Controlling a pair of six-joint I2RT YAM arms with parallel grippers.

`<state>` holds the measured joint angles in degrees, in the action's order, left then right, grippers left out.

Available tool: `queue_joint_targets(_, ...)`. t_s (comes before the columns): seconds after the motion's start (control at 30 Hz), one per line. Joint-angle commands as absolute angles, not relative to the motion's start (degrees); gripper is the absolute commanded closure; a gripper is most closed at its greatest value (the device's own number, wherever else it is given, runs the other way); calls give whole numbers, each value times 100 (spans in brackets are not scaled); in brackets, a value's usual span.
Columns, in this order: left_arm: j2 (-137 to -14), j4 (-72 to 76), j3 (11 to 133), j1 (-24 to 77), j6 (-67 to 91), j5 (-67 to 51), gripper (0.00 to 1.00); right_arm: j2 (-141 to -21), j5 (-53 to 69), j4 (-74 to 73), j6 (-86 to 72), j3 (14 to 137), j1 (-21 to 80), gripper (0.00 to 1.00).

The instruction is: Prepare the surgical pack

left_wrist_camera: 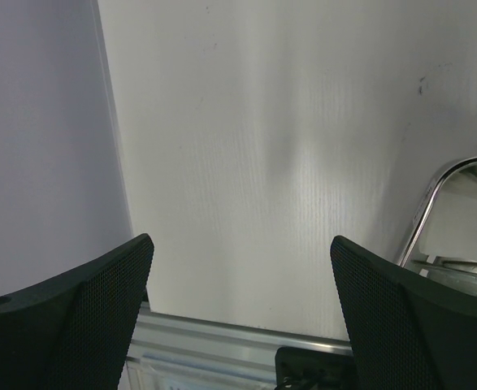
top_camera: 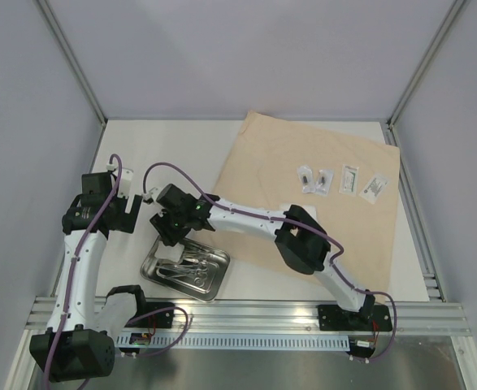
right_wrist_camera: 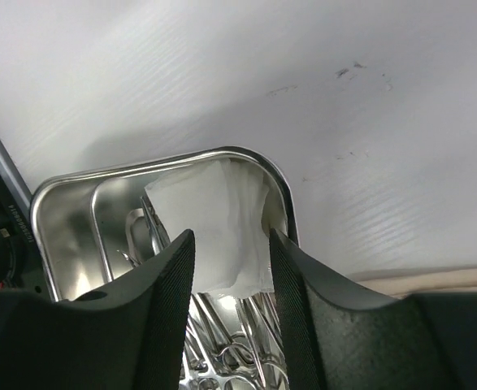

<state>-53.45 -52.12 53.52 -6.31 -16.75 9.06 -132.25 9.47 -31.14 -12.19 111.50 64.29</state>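
Note:
The steel tray (top_camera: 214,280) sits on the table near the front, left of the tan wrap sheet (top_camera: 303,146). Steel clamps (top_camera: 193,264) and a white gauze pad (top_camera: 171,253) lie in it. My right gripper (top_camera: 171,231) hangs over the tray's far left end. In the right wrist view it (right_wrist_camera: 231,244) is open, with the gauze pad (right_wrist_camera: 214,219) leaning on the tray wall (right_wrist_camera: 59,183) between the fingers, above the clamps (right_wrist_camera: 222,341). My left gripper (top_camera: 132,218) is open and empty over bare table left of the tray (left_wrist_camera: 429,203). Tweezers cannot be told apart.
Several small clear packets (top_camera: 340,180) lie in a row on the wrap sheet's far right part. A strip of the sheet (right_wrist_camera: 433,280) shows in the right wrist view. The aluminium rail (top_camera: 262,313) runs along the near edge. Walls close in at left, right and back.

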Motion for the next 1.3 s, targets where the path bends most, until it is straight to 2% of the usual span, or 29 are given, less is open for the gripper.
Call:
queue_joint_targets(0.0, -5229, -5221, 5335, -615, -1661, 817, 1, -12683, 729, -3094, -1213, 11382, 6398, 55)
queue_joint_targets(0.1, -5221, -5221, 5326, -615, -1670, 809, 1, -12621, 651, -3111, -1230, 11329, 6416, 55)
queue_joint_targets(0.23, -5212, -5221, 5317, -615, -1661, 800, 1, -12446, 396, -2945, -1327, 10970, 6521, 60)
queue_joint_targets(0.33, -5212, -5212, 5317, -615, -1661, 809, 1, -12297, 570, -2525, -1467, 10680, 6592, 75)
queue_joint_targets(0.37, -5203, -5212, 5317, -615, -1661, 817, 1, -12270, 710, -2375, -1659, 10444, 6592, 85)
queue_joint_targets(0.47, -5221, -5212, 5317, -615, -1661, 826, 1, -12375, 1098, -2092, -2011, 10327, 6592, 99)
queue_joint_targets(1.27, -5212, -5229, 5317, -615, -1661, 817, 0, -13184, 150, -2496, -2830, 10530, 6416, 99)
